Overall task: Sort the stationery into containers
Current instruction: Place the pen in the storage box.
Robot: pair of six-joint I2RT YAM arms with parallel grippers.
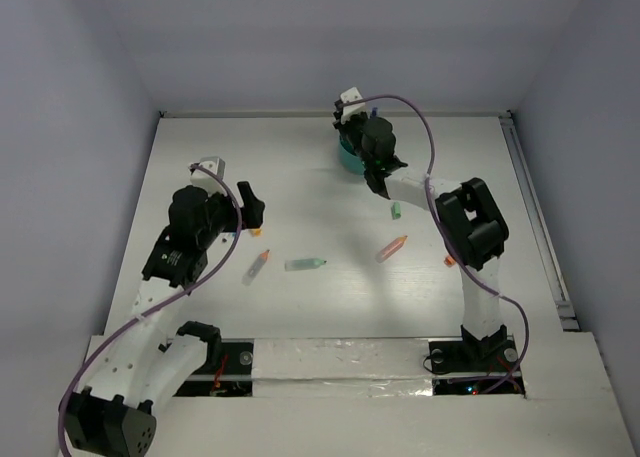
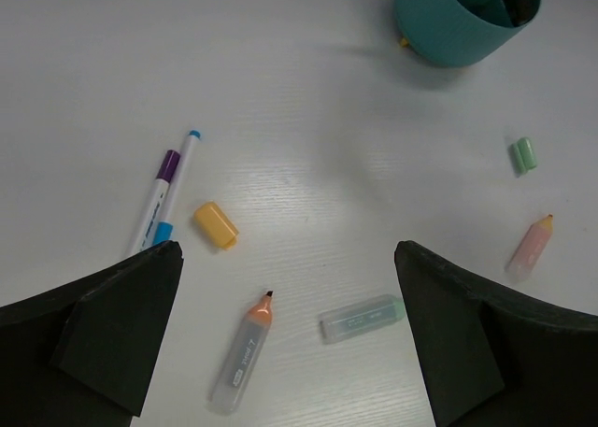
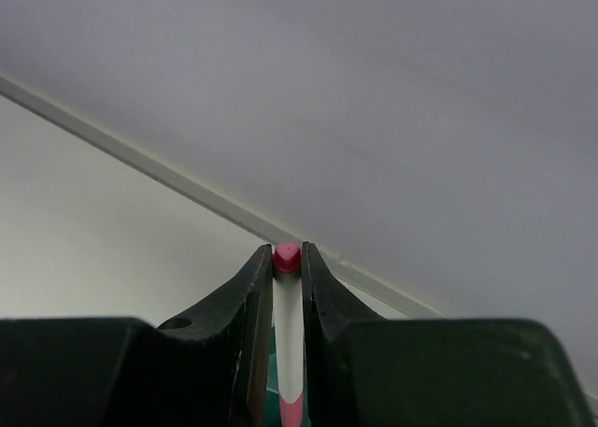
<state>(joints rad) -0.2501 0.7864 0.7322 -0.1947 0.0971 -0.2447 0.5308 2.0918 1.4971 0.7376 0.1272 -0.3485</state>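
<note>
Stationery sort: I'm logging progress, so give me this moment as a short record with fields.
right gripper: shut on a white pen with a pink tip, over the teal organiser
left gripper: open, holding nothing, above the loose items
organiser contents: hard to make out
loose on table: orange-tipped highlighter, pale green highlighter, orange cap, purple-and-blue pens, green cap, pink highlighter
</note>
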